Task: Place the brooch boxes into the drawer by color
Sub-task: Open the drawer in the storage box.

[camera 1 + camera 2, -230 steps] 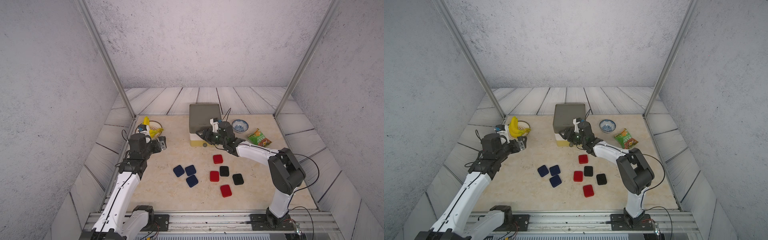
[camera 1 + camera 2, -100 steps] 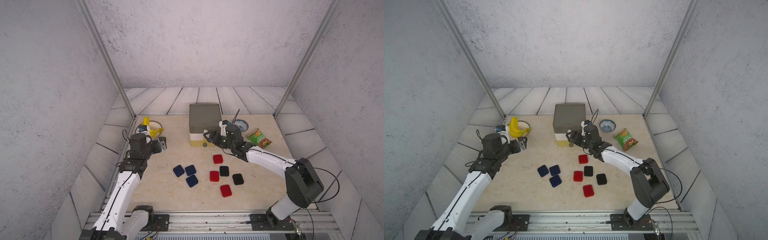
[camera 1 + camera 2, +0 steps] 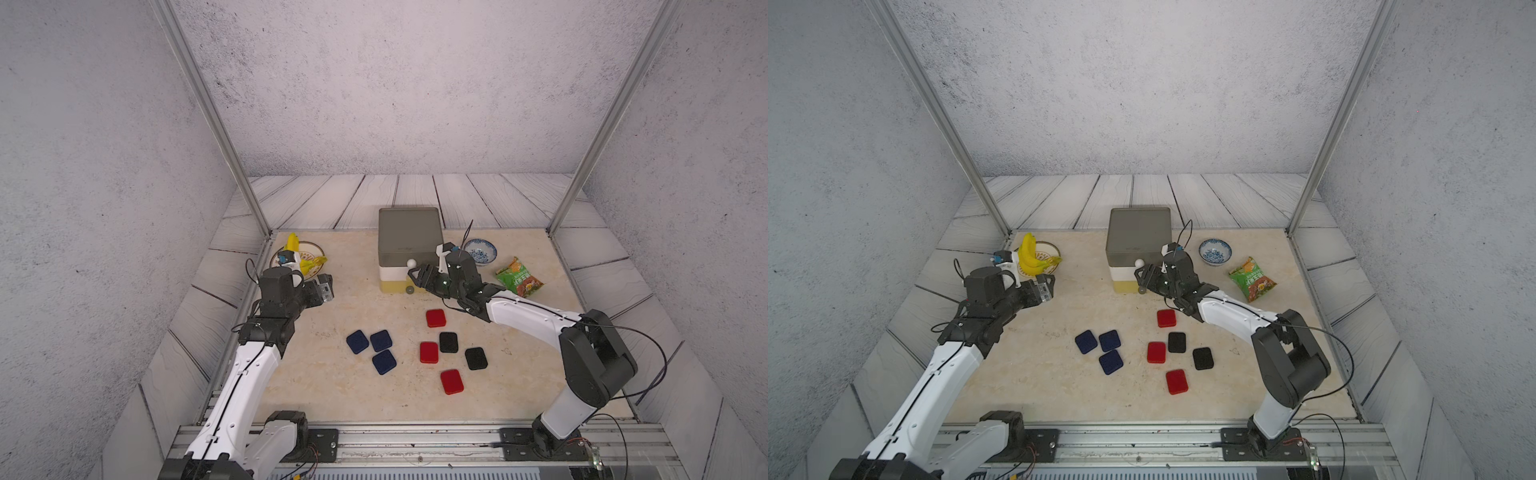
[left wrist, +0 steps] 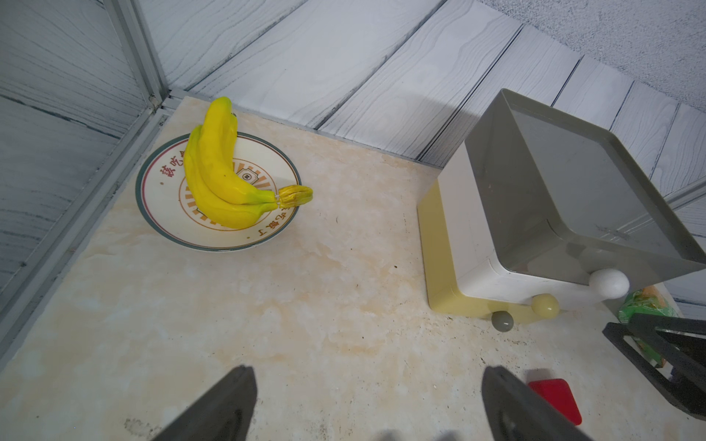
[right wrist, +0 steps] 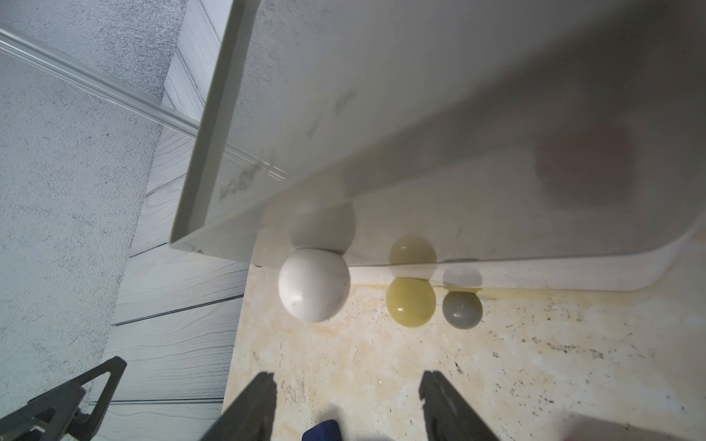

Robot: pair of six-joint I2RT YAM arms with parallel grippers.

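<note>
1. The right jaws stand apart with nothing between them. Their dark fingers [image 5: 252, 404] frame bare tabletop just short of the knobs and touch none of them.
2. The left jaws are spread wide and empty, fingers [image 4: 221, 401] over bare tabletop. In both top views they hang at mid-left, near the plate [image 3: 319, 250].
3. The chest [image 3: 409, 232] sits just above the middle of the top views, at the back of the tabletop. It is a small cube in three tiers: grey on top with a white knob [image 3: 411, 263], white in the middle with a pale-yellow knob [image 5: 410, 301], yellow at the bottom with a grey knob [image 3: 409, 290].
4. All eight boxes lie flat on the tabletop, below the chest in the frame. They are small rounded squares with a velvety look. Three navy boxes [image 3: 357, 341] cluster left of centre, close together. Three red boxes [image 3: 435, 318] and two black boxes [image 3: 448, 342] are scattered right of them.
5. The tabletop [image 3: 332, 395] is beige with a marbled look and dark specks. The plate holds bananas [image 4: 221, 172]. A blue-and-white bowl [image 3: 480, 250] and a green snack bag [image 3: 518, 277] lie right of the chest.
6. Pale plank-patterned panels ring the tabletop. Grey speckled walls and metal posts [image 3: 208, 116] rise behind.
</note>
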